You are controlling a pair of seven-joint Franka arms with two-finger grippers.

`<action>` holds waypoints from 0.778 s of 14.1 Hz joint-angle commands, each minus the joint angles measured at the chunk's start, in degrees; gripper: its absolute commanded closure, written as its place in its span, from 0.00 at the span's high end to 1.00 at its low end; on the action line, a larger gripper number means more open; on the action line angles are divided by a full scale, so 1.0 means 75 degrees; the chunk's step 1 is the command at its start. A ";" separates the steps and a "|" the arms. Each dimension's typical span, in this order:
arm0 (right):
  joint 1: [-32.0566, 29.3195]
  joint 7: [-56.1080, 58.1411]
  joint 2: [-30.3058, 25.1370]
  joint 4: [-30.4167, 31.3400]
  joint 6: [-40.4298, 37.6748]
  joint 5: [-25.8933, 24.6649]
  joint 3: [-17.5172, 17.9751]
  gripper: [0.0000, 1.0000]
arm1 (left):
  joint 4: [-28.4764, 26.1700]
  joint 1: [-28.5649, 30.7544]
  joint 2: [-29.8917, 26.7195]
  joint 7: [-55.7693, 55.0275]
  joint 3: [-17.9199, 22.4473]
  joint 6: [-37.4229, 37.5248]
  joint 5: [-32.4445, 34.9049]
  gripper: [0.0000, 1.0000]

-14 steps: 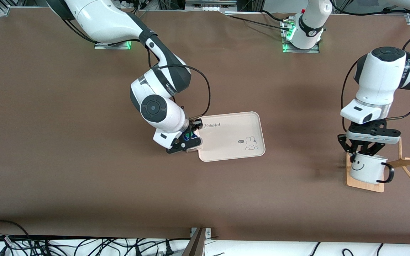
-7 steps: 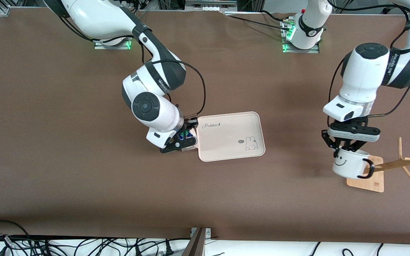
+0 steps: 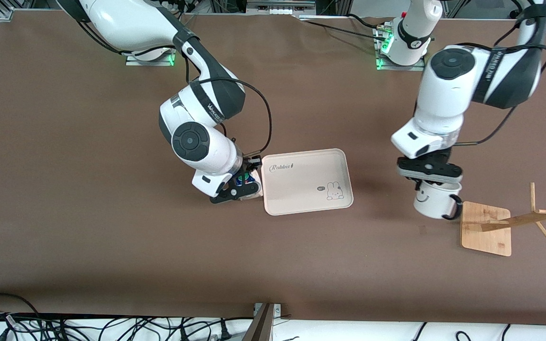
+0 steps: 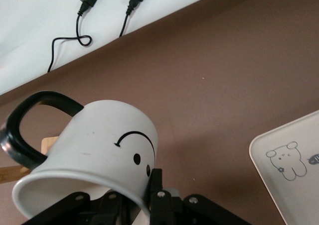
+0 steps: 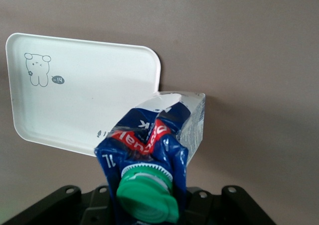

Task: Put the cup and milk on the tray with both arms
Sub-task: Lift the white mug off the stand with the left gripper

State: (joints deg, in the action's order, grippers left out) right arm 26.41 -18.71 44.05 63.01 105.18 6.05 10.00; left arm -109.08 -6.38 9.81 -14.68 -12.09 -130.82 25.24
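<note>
My right gripper (image 3: 239, 185) is shut on the milk (image 3: 246, 179), a dark-blue and white carton with a green cap (image 5: 147, 191). It holds the milk low over the table, beside the short edge of the cream tray (image 3: 301, 189) toward the right arm's end. In the right wrist view the gripper (image 5: 149, 202) grips the milk (image 5: 164, 130) and the tray (image 5: 89, 100) is bare. My left gripper (image 3: 430, 182) is shut on the rim of the white smiley cup (image 3: 433, 202), over the table between the tray and the wooden stand. The left wrist view shows the gripper (image 4: 142, 200), the cup (image 4: 99, 150) and a tray corner (image 4: 294, 185).
A wooden stand with a flat base (image 3: 486, 229) and slanted pegs (image 3: 533, 218) sits toward the left arm's end of the table. Cables lie along the table's edge nearest the front camera (image 3: 112, 327). Brown tabletop surrounds the tray.
My left gripper has carried the cup off the wooden stand toward the tray. My right gripper has shifted the milk slightly away from the tray, toward the right arm's end.
</note>
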 commanded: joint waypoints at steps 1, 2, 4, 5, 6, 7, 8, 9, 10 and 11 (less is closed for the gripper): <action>-0.0030 -0.0259 -0.0165 -0.0022 -0.0079 -0.0045 0.0108 0.18 | 0.0644 -0.0064 0.0402 0.0118 -0.0087 0.0730 -0.0771 0.00; -0.0030 -0.0283 -0.0178 -0.0022 -0.0068 -0.0034 0.0108 0.18 | 0.0843 -0.0064 0.0496 0.0269 -0.0087 0.0929 -0.1158 0.00; 0.0040 -0.0632 -0.0178 -0.0022 0.0002 -0.0022 0.0131 0.18 | 0.1335 -0.0064 0.0741 0.1028 -0.0087 0.1199 -0.1466 0.00; 0.0099 -0.0867 -0.0178 -0.0057 0.0038 -0.0022 0.0131 0.18 | 0.1593 -0.0052 0.0870 0.1299 -0.0087 0.1421 -0.1594 0.00; 0.0111 -0.0962 -0.0178 -0.0139 0.0073 -0.0022 0.0212 0.18 | 0.1792 -0.0052 0.0987 0.1348 -0.0087 0.1702 -0.1746 0.00; 0.0111 -0.1253 -0.0166 -0.0151 0.0166 -0.0022 0.0422 0.18 | 0.1934 -0.0052 0.1070 0.1372 -0.0087 0.1856 -0.1841 0.00; 0.0134 -0.1708 -0.0143 -0.0151 0.0399 -0.0022 0.0552 0.18 | 0.2028 -0.0052 0.1106 0.1372 -0.0075 0.1892 -0.1841 0.00; 0.0285 -0.2072 -0.0073 -0.0140 0.0749 -0.0034 0.0565 0.18 | 0.2040 -0.0040 0.1117 0.1372 -0.0075 0.1892 -0.1841 0.00; 0.0472 -0.2320 0.0009 -0.0128 0.1043 -0.0034 0.0553 0.18 | 0.2040 -0.0029 0.1118 0.1372 -0.0087 0.1892 -0.1841 0.00; 0.0579 -0.2519 0.0079 -0.0116 0.1220 -0.0034 0.0553 0.18 | 0.2052 -0.0005 0.1118 0.1372 -0.0087 0.1892 -0.1841 0.00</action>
State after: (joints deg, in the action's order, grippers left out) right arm 29.05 -33.64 43.44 62.48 111.48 6.08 13.75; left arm -96.01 -6.68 17.28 -6.32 -12.73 -118.26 12.77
